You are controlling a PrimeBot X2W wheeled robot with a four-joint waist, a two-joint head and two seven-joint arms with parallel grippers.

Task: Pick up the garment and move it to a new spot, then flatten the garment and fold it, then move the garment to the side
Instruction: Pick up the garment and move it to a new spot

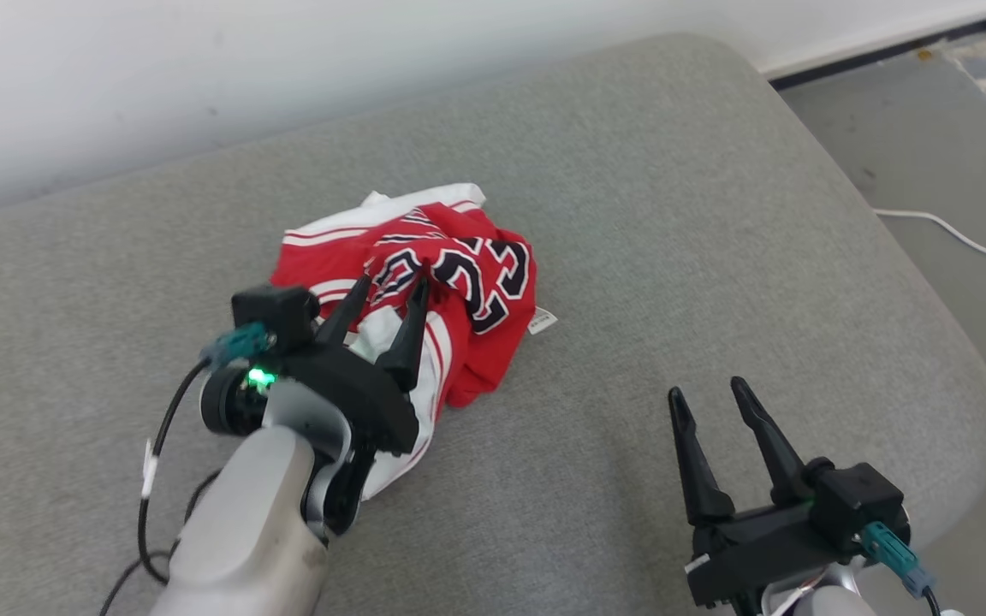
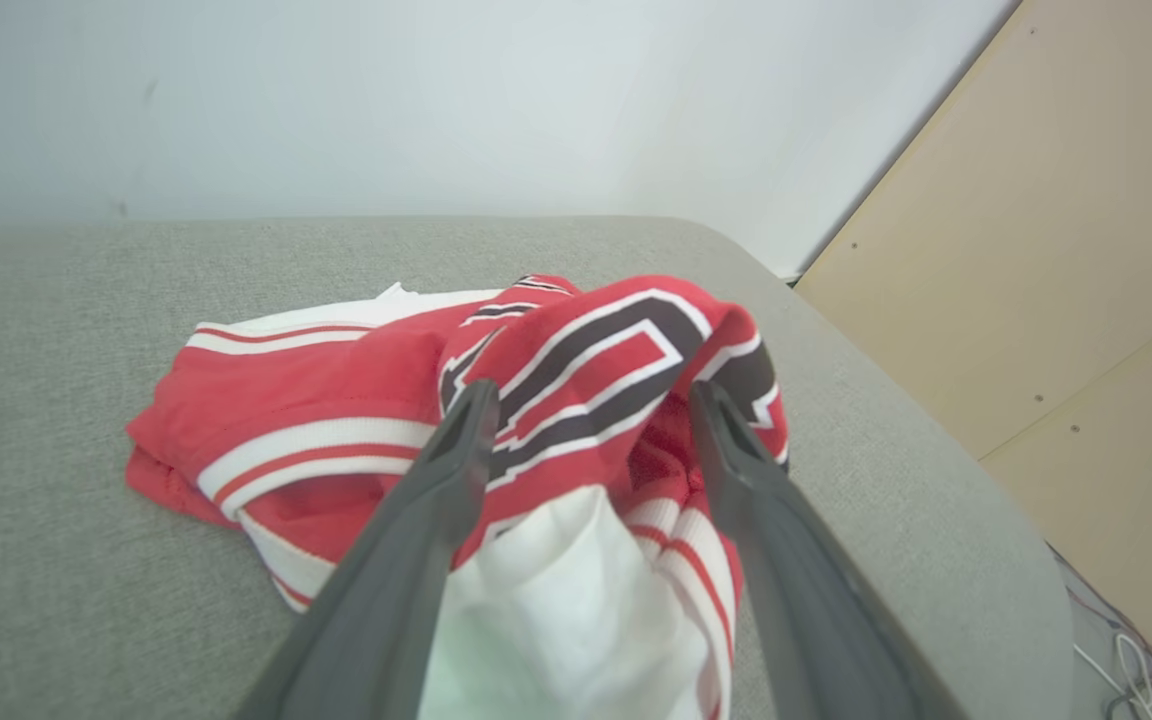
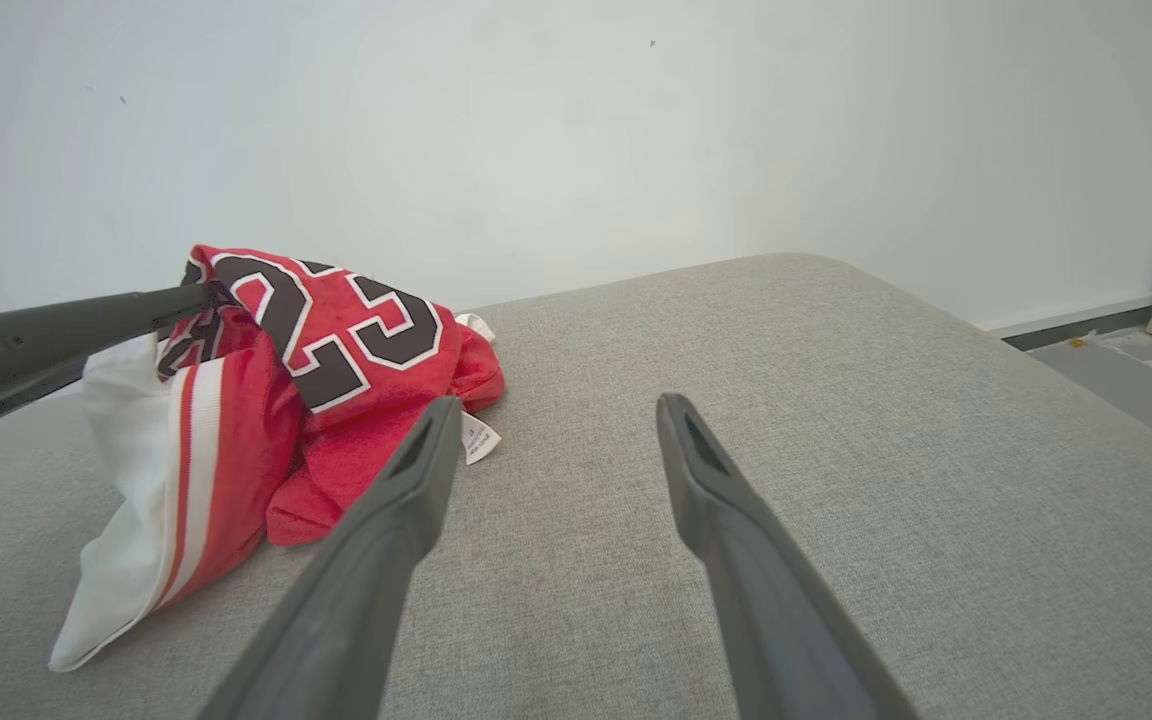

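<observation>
Grey upholstered bench (image 1: 715, 214), rounded at its right-hand corners, stood against a plain white wall (image 1: 202, 68); grey floor (image 1: 929, 128) with a white cable (image 1: 955, 235) lay beyond its right edge. Item one: red basketball jersey (image 1: 467, 265), white-trimmed, with black numerals outlined in white, lay crumpled in a heap left of the bench's middle, toward the wall-side edge and well clear of the right corners; a small white care label (image 1: 542, 321) stuck out on the side facing the right edge. Item two: left gripper (image 1: 392, 284), fingers spread apart, tips over the numerals, with a raised fold of red cloth and a white panel lying between them; whether either finger touched the cloth could not be told for certain. Item three: right gripper (image 1: 707, 390), fingers likewise apart, nothing between them, hovered over bare upholstery toward the right edge, well apart from the jersey. Condition note, as judgement: the garment looked set down but not flattened, with several layers bunched together. Hazards: a fold could catch on a left finger as that arm lifted away, dragging the heap; a fresh pinch at this spot would likely seize more than one layer, so the jersey would rise as a knot and resist spreading; the loose white panel under the left wrist could be trapped or pulled toward the near edge.
</observation>
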